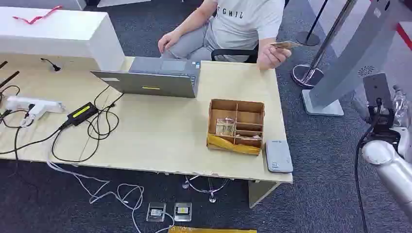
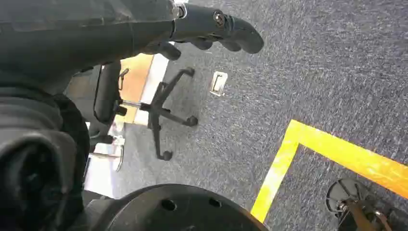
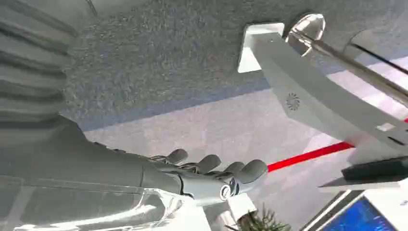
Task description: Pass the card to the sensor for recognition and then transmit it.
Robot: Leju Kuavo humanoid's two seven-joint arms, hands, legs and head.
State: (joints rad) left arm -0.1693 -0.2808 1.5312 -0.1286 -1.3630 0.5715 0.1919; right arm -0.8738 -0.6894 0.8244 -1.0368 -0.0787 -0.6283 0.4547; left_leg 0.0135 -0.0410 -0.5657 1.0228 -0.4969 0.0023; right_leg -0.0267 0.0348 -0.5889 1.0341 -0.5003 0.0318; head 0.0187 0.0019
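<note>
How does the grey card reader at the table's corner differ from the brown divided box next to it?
The flat grey card reader is a closed slab lying low at the table's corner; the brown divided cardboard box stands taller, open-topped, with compartments holding items. The reader is smaller and plain; the box has yellow tape along its front. Both rest on the pale wooden table, side by side.

Light wooden table (image 1: 160,141) is sitting on dark grey carpet (image 1: 320,160). Lying on it: grey laptop (image 1: 150,77) at the far edge, open cardboard divider box (image 1: 236,126) toward the right side, grey card reader (image 1: 278,156) just beside the box at the near right corner, black adapter (image 1: 81,112) with looping cables (image 1: 99,124), white power strip (image 1: 31,104) at left. White box (image 1: 58,31) is standing at the far left corner.
</note>
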